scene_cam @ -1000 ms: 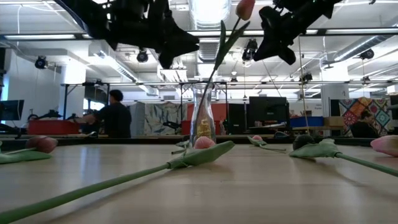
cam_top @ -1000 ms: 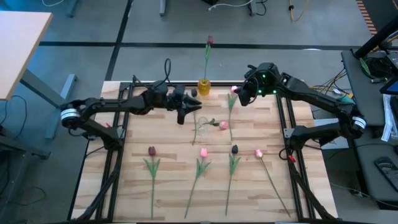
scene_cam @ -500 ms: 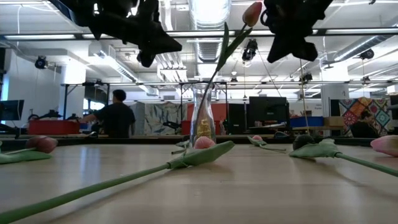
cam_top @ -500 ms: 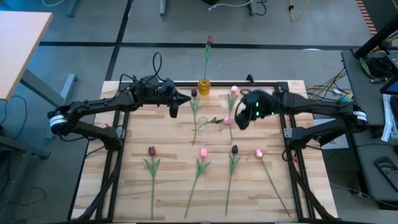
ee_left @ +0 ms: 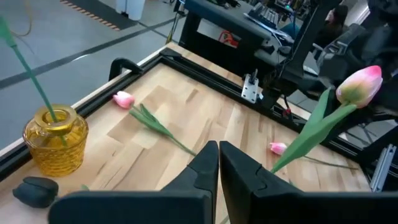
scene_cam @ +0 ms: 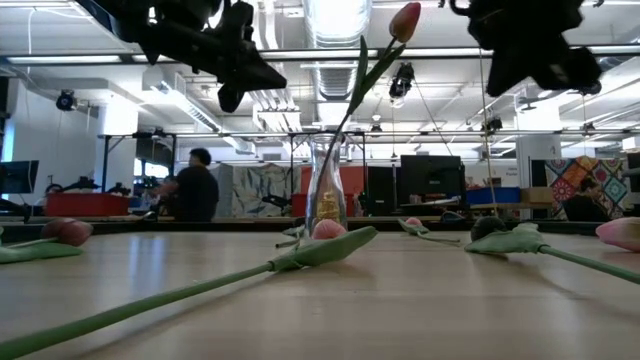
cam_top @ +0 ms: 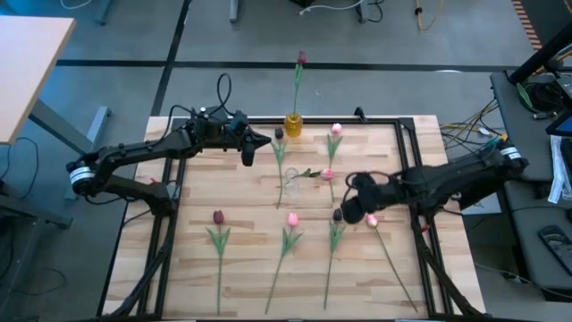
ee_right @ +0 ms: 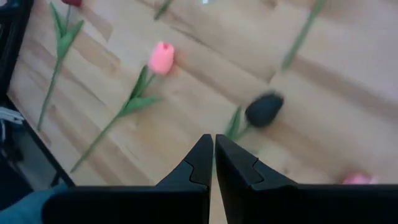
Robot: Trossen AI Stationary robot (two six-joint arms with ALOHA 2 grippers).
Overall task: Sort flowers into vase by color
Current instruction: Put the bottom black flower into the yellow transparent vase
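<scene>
Wooden table (cam_top: 241, 259) is carrying loose tulips (cam_top: 290, 234). Right gripper (cam_top: 354, 211), fingers pressed together and empty, is hovering with a dark tulip (ee_right: 264, 109) just beyond its fingertips; it likely needs opening and lowering. Left gripper (cam_top: 248, 156) is waiting closed.

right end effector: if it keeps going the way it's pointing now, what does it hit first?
Probably the dark maroon tulip head, just ahead of the shut right end effector. It points down at the wooden table, so bare wood may come first; depth is unclear.
</scene>
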